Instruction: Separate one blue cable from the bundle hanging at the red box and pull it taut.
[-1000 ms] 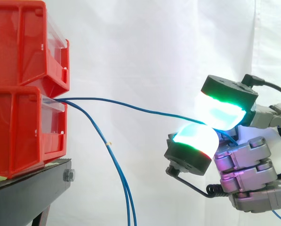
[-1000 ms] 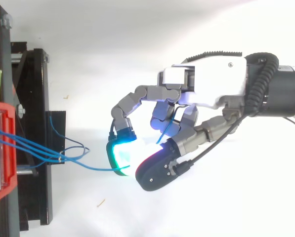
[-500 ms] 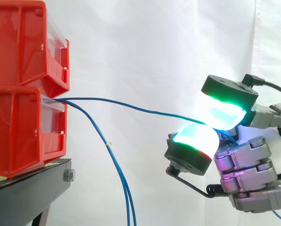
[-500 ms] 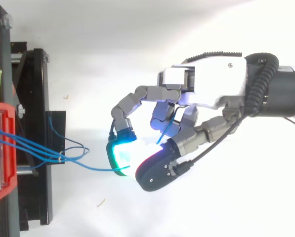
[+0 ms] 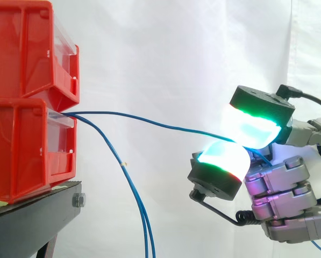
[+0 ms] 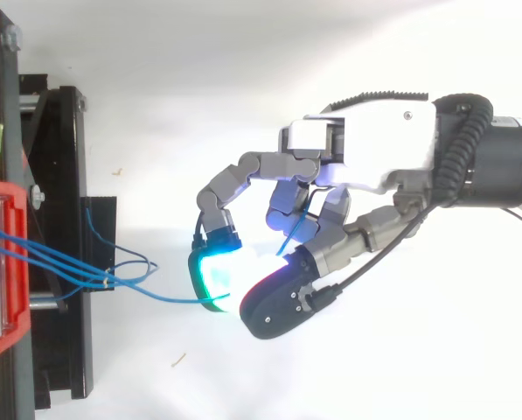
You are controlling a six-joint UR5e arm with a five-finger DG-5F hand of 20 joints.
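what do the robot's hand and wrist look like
The hand has a white shell over its back, and its fingers are built of blocky grey metal links. Each fingertip shown is a thick rounded pad on a black backing. The pads glow cyan-white with green edges, and one has a red rim. Behind the hand is a black cylindrical wrist.

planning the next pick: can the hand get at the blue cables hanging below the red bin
Probably not yet: the hand is pinched on one blue cable, so its pads are busy. Nothing stands between it and the hanging cables.
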